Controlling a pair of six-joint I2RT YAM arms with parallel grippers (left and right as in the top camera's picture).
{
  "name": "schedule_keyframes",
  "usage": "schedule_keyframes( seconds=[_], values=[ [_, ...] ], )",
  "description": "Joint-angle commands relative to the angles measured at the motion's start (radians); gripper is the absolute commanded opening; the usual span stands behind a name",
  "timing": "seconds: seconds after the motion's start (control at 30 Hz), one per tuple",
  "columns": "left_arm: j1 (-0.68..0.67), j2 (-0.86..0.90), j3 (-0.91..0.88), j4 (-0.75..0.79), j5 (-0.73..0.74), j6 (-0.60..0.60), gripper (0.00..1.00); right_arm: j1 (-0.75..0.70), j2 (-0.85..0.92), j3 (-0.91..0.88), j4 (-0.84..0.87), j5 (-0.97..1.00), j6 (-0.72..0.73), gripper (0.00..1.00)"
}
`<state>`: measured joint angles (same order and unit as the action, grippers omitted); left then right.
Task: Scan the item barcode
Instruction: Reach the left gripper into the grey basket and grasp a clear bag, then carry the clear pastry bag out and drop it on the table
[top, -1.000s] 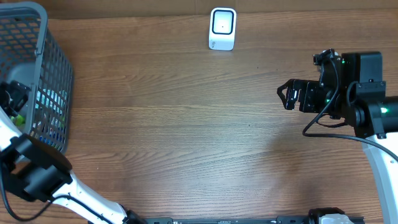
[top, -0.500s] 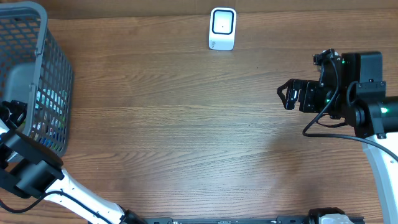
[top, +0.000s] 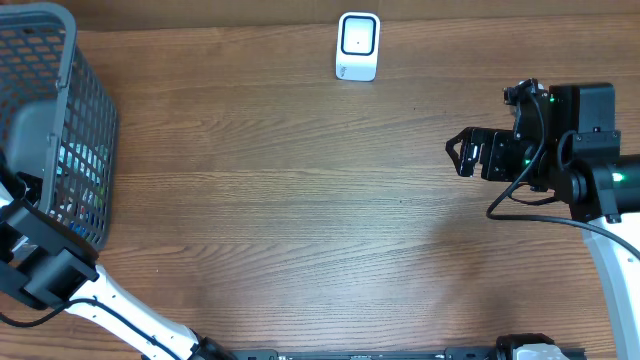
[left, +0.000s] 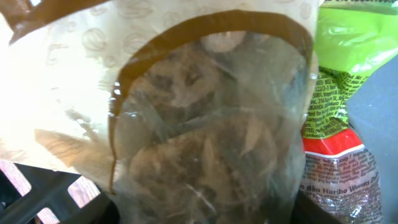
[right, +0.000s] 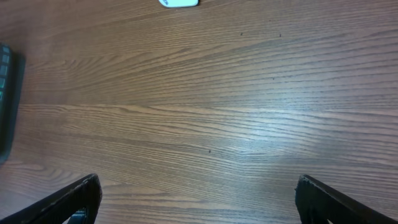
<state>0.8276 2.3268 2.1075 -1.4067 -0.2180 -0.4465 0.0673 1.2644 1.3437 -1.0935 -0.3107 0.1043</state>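
The item is a cream and brown snack bag with a clear window showing round biscuits; no barcode shows on it. It fills the left wrist view, inside the grey basket. My left gripper straddles its lower end, with one dark finger against each side of the bag. In the overhead view that gripper's dark body shows at the lower left. The white scanner stands at the table's far edge. My right gripper hovers open over bare wood at the right, holding nothing.
A green, red and clear sweets packet lies beside the bag in the basket. The left arm reaches over the basket's near side. The wooden tabletop spans the space between basket and right arm.
The left arm has sunk deeper into the basket and drawn toward the near edge. Its jaws have closed in from fully open. The right arm has not moved.
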Motion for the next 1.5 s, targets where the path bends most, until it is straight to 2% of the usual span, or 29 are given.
schedule_keyframes(
  seconds=[0.0, 0.07, 0.1, 0.13, 0.37, 0.4, 0.57, 0.73, 0.8, 0.93, 0.97, 1.03, 1.1, 1.2, 1.3, 1.47],
  values=[
    [0.003, 0.016, 0.038, -0.027, 0.009, -0.003, 0.47, 0.005, -0.004, 0.015, 0.004, -0.005, 0.000, 1.00],
    [0.003, 0.010, 0.106, -0.072, 0.009, -0.003, 0.43, 0.005, -0.004, 0.015, 0.013, -0.005, 0.000, 1.00],
    [0.003, 0.009, 0.135, -0.090, 0.009, -0.002, 0.31, 0.005, -0.004, 0.015, 0.016, -0.005, 0.000, 1.00],
    [0.003, 0.007, 0.175, -0.114, 0.009, -0.002, 0.04, 0.005, -0.004, 0.015, 0.019, -0.005, 0.000, 1.00],
    [0.002, -0.031, 0.525, -0.283, 0.023, 0.005, 0.04, 0.005, -0.004, 0.015, 0.025, -0.005, 0.000, 1.00],
    [0.002, -0.074, 0.577, -0.283, 0.107, 0.066, 0.04, 0.005, -0.004, 0.015, 0.025, -0.005, 0.000, 1.00],
    [-0.025, -0.220, 0.594, -0.275, 0.234, 0.126, 0.04, 0.005, -0.004, 0.015, 0.029, -0.005, 0.000, 1.00],
    [-0.103, -0.361, 0.594, -0.244, 0.444, 0.316, 0.04, 0.005, -0.004, 0.015, 0.037, -0.005, 0.000, 1.00],
    [-0.157, -0.411, 0.594, -0.238, 0.502, 0.360, 0.04, 0.005, -0.004, 0.015, 0.037, -0.005, 0.000, 1.00],
    [-0.336, -0.444, 0.587, -0.283, 0.515, 0.388, 0.04, 0.005, -0.004, 0.015, 0.039, -0.005, 0.000, 1.00],
    [-0.433, -0.443, 0.538, -0.283, 0.513, 0.404, 0.04, 0.005, -0.003, 0.015, 0.045, -0.005, 0.000, 1.00],
    [-0.524, -0.438, 0.482, -0.283, 0.472, 0.406, 0.04, 0.005, -0.003, 0.015, 0.052, -0.005, 0.000, 1.00],
    [-0.647, -0.424, 0.366, -0.279, 0.357, 0.406, 0.04, 0.005, -0.003, 0.015, 0.054, -0.005, 0.000, 1.00],
    [-0.776, -0.386, 0.177, -0.267, 0.270, 0.405, 0.04, 0.005, -0.003, 0.015, 0.056, -0.005, 0.000, 1.00],
    [-0.860, -0.344, -0.011, -0.230, 0.266, 0.374, 0.04, 0.005, -0.001, 0.015, 0.069, -0.005, 0.000, 1.00],
    [-0.950, -0.266, -0.303, -0.076, 0.271, 0.306, 0.04, 0.005, 0.014, 0.015, 0.065, -0.005, 0.000, 1.00]
  ],
)
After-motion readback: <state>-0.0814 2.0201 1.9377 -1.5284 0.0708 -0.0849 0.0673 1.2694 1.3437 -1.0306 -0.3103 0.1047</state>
